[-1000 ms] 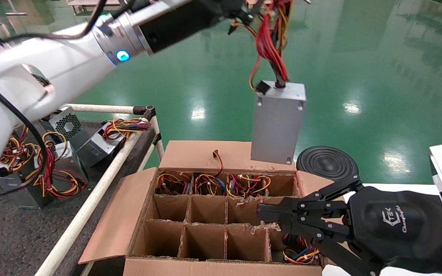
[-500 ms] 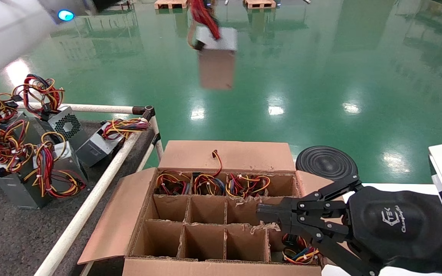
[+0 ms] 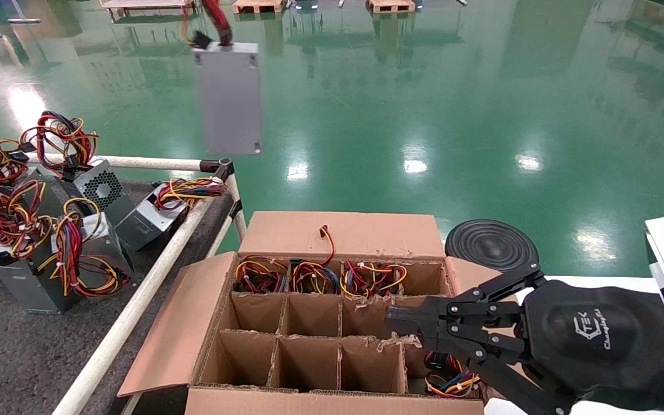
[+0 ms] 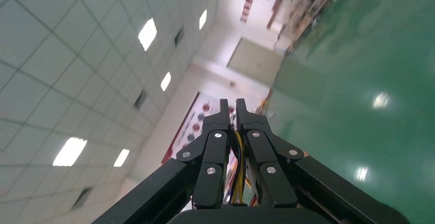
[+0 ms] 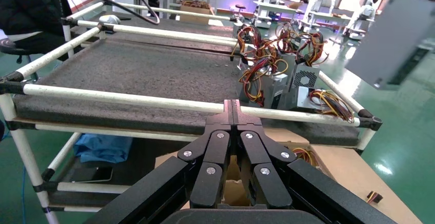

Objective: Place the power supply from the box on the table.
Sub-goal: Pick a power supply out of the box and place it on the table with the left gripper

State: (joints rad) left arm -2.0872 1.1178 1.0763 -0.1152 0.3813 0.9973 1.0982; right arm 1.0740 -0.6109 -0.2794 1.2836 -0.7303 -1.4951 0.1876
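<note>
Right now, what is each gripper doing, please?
Left gripper: shut on the wires of the power supply, which hangs above the floor.
Right gripper: shut, empty, over the box.

Counter (image 3: 15,357), dark grey speckled, white tube rail (image 3: 136,308): bears several grey power units (image 3: 49,271) with tangled red-yellow-black wire bundles (image 3: 18,213)

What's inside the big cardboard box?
The box has a cardboard grid. Back cells hold bundles of coloured wires; one near-right cell does too, under the right hand. Other visible cells look empty. Whatever lies beneath the wires is covered.
</note>
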